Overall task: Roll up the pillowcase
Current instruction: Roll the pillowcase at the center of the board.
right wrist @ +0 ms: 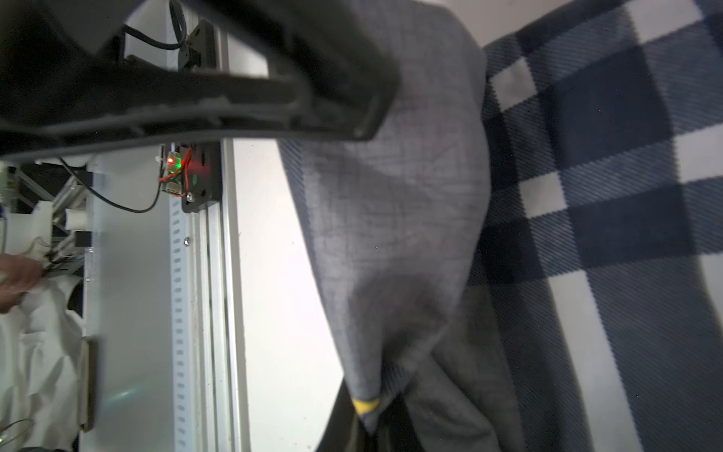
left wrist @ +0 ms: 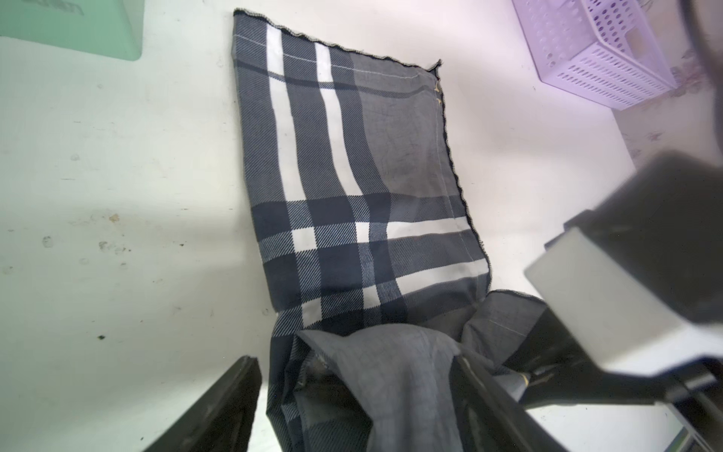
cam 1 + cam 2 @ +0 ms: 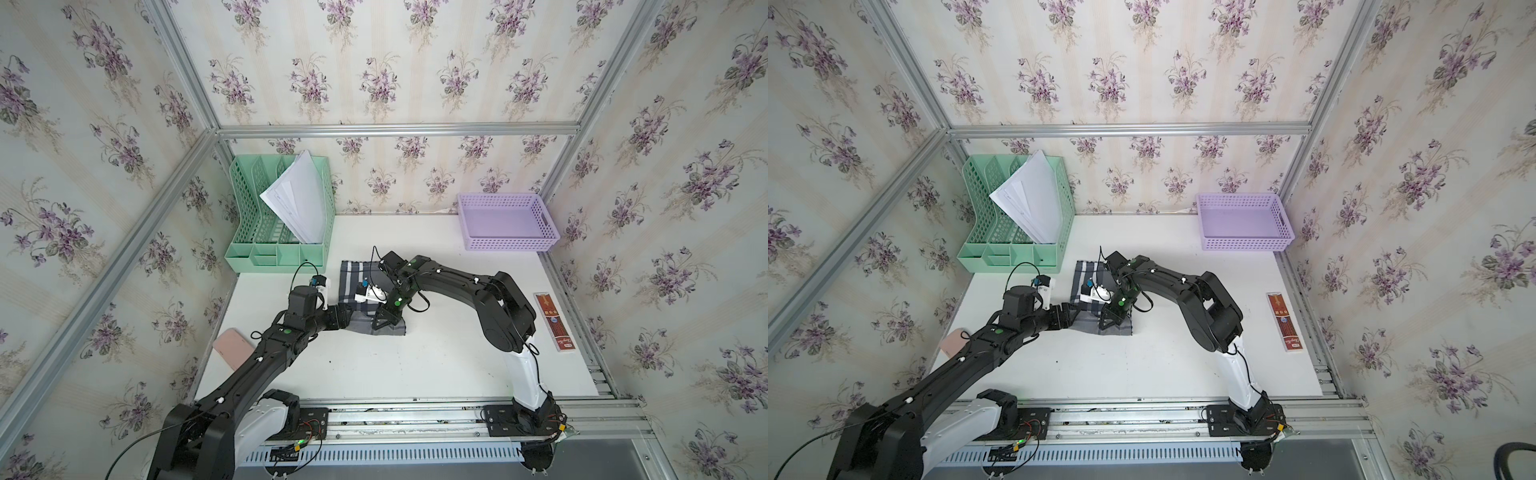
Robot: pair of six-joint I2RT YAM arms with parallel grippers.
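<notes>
The pillowcase (image 3: 353, 274) (image 3: 1086, 274) lies on the white table, grey with navy and white plaid. Its far part is flat (image 2: 352, 156). Its near edge is folded over, grey side up (image 1: 391, 215). My left gripper (image 3: 347, 316) (image 3: 1073, 316) is at the near left corner. Its jaws stand wide open, with the fold (image 2: 391, 371) loose between the fingers (image 2: 234, 403). My right gripper (image 3: 380, 324) (image 3: 1106, 322) (image 1: 367, 415) is at the near right part, shut on a pinch of the grey fold.
A green file rack (image 3: 278, 241) (image 2: 70, 27) with white papers stands at the back left. A purple basket (image 3: 505, 222) (image 2: 594, 51) sits at the back right. A long red-brown box (image 3: 555, 322) lies by the right edge. A pink thing (image 3: 230, 347) lies near the left edge.
</notes>
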